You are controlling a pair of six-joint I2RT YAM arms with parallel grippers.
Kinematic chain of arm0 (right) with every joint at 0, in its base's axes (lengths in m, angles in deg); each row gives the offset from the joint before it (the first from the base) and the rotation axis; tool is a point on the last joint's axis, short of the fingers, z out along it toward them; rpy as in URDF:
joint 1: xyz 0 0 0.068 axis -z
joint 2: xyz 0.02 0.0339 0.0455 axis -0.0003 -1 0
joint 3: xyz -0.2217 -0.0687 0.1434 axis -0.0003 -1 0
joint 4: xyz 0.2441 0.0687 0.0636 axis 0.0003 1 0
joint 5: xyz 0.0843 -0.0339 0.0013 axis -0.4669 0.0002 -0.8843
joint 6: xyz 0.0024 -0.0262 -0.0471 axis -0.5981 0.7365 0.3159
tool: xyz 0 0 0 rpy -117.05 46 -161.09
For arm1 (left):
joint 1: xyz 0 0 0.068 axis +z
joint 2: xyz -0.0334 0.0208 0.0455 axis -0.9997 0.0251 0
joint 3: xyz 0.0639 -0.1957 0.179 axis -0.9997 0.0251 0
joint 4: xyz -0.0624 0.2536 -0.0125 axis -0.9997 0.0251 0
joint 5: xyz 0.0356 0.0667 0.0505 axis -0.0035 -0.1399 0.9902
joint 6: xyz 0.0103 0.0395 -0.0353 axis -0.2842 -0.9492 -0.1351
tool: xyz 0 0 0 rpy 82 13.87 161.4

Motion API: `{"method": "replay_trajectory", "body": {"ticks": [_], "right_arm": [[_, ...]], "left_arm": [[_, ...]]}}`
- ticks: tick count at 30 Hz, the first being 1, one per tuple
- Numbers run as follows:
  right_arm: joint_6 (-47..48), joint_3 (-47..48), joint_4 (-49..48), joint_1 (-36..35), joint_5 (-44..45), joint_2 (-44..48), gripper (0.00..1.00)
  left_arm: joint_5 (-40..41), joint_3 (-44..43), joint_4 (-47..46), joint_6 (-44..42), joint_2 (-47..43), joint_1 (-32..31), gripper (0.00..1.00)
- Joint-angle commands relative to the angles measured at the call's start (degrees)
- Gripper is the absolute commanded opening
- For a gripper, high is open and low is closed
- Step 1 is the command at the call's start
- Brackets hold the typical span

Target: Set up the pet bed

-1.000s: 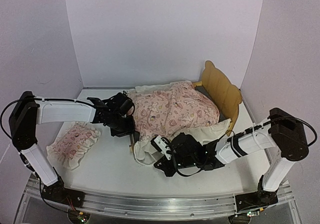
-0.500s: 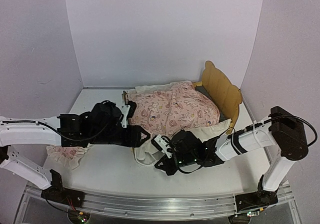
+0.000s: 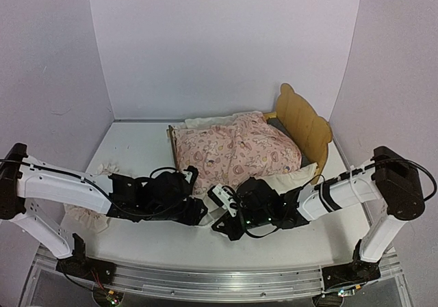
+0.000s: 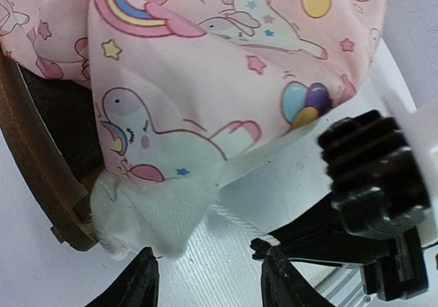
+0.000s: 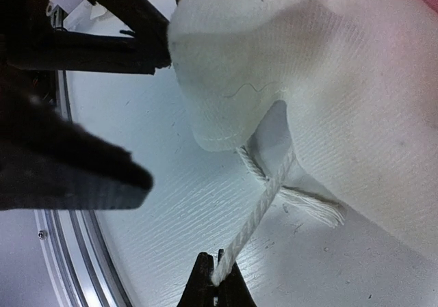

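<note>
The pet bed (image 3: 301,119) stands at the back right, its wavy headboard upright, with the pink patterned blanket (image 3: 236,150) heaped over it. In the left wrist view the blanket's white ruffled corner (image 4: 147,211) hangs over the wooden frame (image 4: 37,177) and the dark mattress (image 4: 61,122). My left gripper (image 4: 209,279) is open just in front of that corner, holding nothing. My right gripper (image 5: 216,283) is shut on a white cord (image 5: 263,204) that runs up to the ruffle (image 5: 274,68). Both grippers (image 3: 200,212) (image 3: 217,219) meet at the bed's near corner.
The small pink ruffled pillow (image 3: 83,215) lies at the left, partly hidden under my left arm. Purple walls close in the back and both sides. The metal rail (image 3: 205,279) with the arm bases runs along the near edge.
My left gripper has left the bed's left side, swung toward the near edge to the blanket's front corner and opened. The right gripper keeps its hold on the cord.
</note>
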Motion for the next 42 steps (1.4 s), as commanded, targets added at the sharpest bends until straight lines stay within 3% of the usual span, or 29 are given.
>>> {"method": "replay_trajectory", "body": {"ticks": [1,6,13,15,18,21,30,32,34,38,42], "right_arm": [[0.55,-0.83,-2.32,-0.09,-1.82,3.73,0.0],[0.67,-1.54,-2.67,-0.14,-1.88,4.54,0.0],[0.75,-3.33,-3.92,-0.09,-1.34,4.24,0.0],[0.56,-3.79,-4.58,-0.16,-1.1,3.97,0.0],[-0.53,-4.85,-6.99,-0.09,-1.37,4.18,0.0],[-1.29,-5.7,-9.65,-0.1,-2.59,4.07,0.0],[-1.9,-4.65,-10.42,-0.09,-4.38,3.84,0.0],[-2.18,-4.38,-10.42,-0.09,-4.74,4.15,0.0],[-2.67,-3.92,-10.32,-0.09,-5.07,4.61,0.0],[-4.51,-2.59,-10.16,-0.01,-4.69,4.87,0.0],[-9.18,-2.23,-10.07,0.59,-6.42,4.49,0.0]], "left_arm": [[6.4,-2.43,-0.7,-0.69,2.74,-0.31,0.46],[11.11,-4.92,0.54,-0.5,5.78,-0.24,0.41],[9.7,-11.29,1.9,-6.15,3.12,-0.26,0.0],[8.36,-11.73,2.09,-5.24,0.33,0.45,0.0],[-0.58,-11.94,1.86,-2.98,-2.12,5.92,0.0],[-2.94,-11.45,0.43,-2.27,-3.3,10.48,0.0],[-6.01,-12.63,2.71,-1.7,3.79,19.07,0.01],[-6.38,-11.88,3.74,-2.82,3.52,19.35,0.11],[-6.9,-10.05,5.76,-2.91,1.22,19.37,0.27],[-9.92,-3.17,5.94,-2.71,-8.63,19.37,0.56],[-14.28,4.9,-0.78,-5.18,-19.94,16.29,0.68]]}}
